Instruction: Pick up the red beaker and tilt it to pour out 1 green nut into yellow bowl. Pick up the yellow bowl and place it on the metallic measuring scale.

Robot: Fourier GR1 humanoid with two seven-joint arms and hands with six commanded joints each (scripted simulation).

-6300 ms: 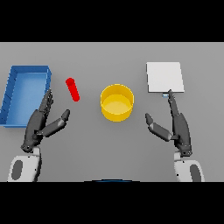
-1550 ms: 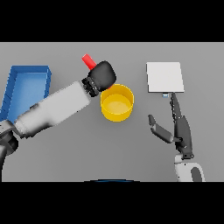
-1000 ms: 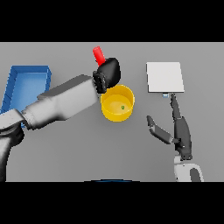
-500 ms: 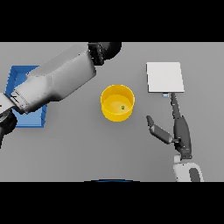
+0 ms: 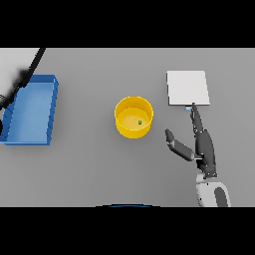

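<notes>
Yellow bowl (image 5: pixel 133 117): upright on the grey table (image 5: pixel 99 164), mouth facing up, round, so no long axis to speak of; standing near the table's middle, between the blue bin and the scale.
Bowl contents: one small green nut (image 5: pixel 140 122) lying on the bottom, right of centre.
Red beaker: nowhere to be seen in the head view; direction and tilt impossible to tell.
Metallic measuring scale (image 5: pixel 187 88): pale square plate lying flat at the right rear, edges running along the table's sides; nothing on top; apart from the bowl, to the bowl's right and a little behind.
Blue bin (image 5: pixel 30 110): rectangular, long axis running front to back, at the table's left; only blue floor visible inside.
Right hand (image 5: pixel 201 144): resting at the front right, fingers straight and spread loosely, pointing toward the scale's near edge, thumb stretched out left toward the bowl; holding nothing, apart from the bowl.
Left arm (image 5: pixel 22 77): a blurred pale-and-dark streak at the upper left corner over the bin's far end; hand not distinguishable, finger state impossible to tell.
Writing or labels: none legible on any item.
</notes>
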